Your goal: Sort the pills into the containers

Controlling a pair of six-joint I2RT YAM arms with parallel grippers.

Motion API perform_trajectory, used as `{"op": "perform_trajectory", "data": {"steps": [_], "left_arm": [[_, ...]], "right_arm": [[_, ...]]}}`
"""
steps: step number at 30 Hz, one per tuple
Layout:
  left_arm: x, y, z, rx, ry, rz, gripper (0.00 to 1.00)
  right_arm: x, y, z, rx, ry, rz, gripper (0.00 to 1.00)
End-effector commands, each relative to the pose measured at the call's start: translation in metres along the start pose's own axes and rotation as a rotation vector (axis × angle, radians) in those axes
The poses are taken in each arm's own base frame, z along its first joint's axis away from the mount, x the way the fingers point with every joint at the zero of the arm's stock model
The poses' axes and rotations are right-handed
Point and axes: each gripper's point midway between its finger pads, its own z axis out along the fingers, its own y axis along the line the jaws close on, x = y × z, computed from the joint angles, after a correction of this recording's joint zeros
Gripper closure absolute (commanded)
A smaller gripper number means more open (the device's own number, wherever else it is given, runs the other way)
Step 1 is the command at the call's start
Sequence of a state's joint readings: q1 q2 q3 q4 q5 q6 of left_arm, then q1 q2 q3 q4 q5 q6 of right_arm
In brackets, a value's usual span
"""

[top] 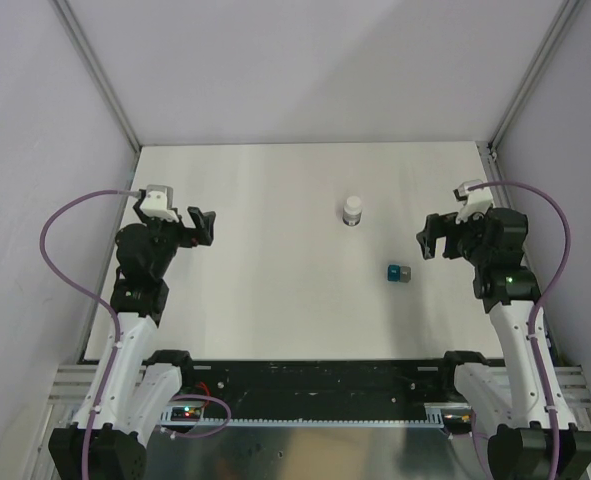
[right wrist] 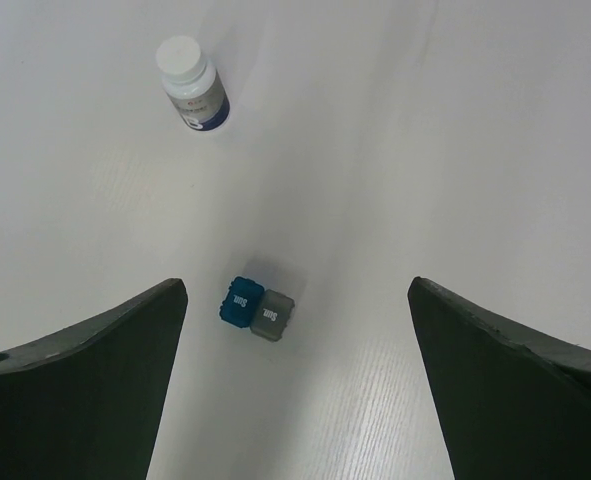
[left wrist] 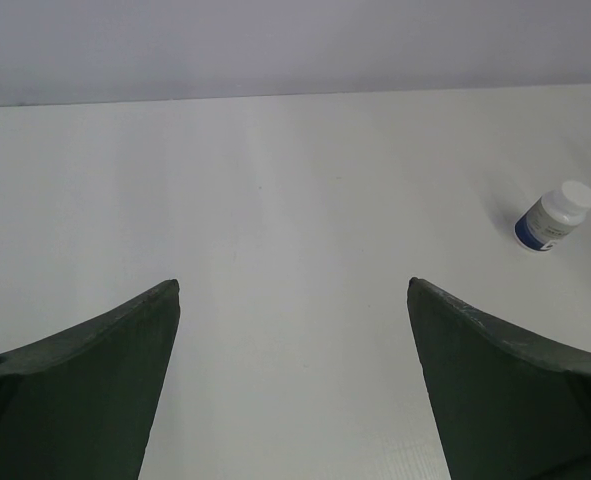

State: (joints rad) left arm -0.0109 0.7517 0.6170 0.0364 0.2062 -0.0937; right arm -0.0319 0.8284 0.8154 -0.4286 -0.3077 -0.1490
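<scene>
Left fingers point(left wrist: 85, 390) wide apart, empty | right fingers point(right wrist: 85, 390) wide apart, empty | containers point(right wrist: 257, 309) toward tabletop point(top: 275, 300) right edge, bottle point(right wrist: 192, 84) nearby

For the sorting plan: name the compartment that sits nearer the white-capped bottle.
The teal-blue compartment; the grey compartment joined to it lies on the side away from the white-capped bottle.

The top camera looks steeply down from behind on the whole table point(top: 275, 200), each wrist camera obliquely from nearer; all share the white bottle point(top: 352, 210), top and right wrist the containers point(right wrist: 256, 310).
</scene>
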Motion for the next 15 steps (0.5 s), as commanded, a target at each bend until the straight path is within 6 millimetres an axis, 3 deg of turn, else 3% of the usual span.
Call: {"op": "perform_trajectory", "data": {"steps": [1, 9, 15], "left_arm": [[-0.013, -0.006, -0.002, 0.028, -0.049, 0.018, 0.02], [-0.015, -0.005, -0.003, 0.026, -0.056, 0.02, 0.02], [-0.014, -0.005, -0.002, 0.028, -0.051, 0.022, 0.02]], "right_arm": [[-0.014, -0.003, -0.006, 0.024, -0.054, -0.011, 0.01], [0.001, -0.012, -0.006, 0.057, 0.024, -0.054, 0.01], [0.029, -0.005, 0.009, -0.037, 0.172, -0.115, 0.01]]}}
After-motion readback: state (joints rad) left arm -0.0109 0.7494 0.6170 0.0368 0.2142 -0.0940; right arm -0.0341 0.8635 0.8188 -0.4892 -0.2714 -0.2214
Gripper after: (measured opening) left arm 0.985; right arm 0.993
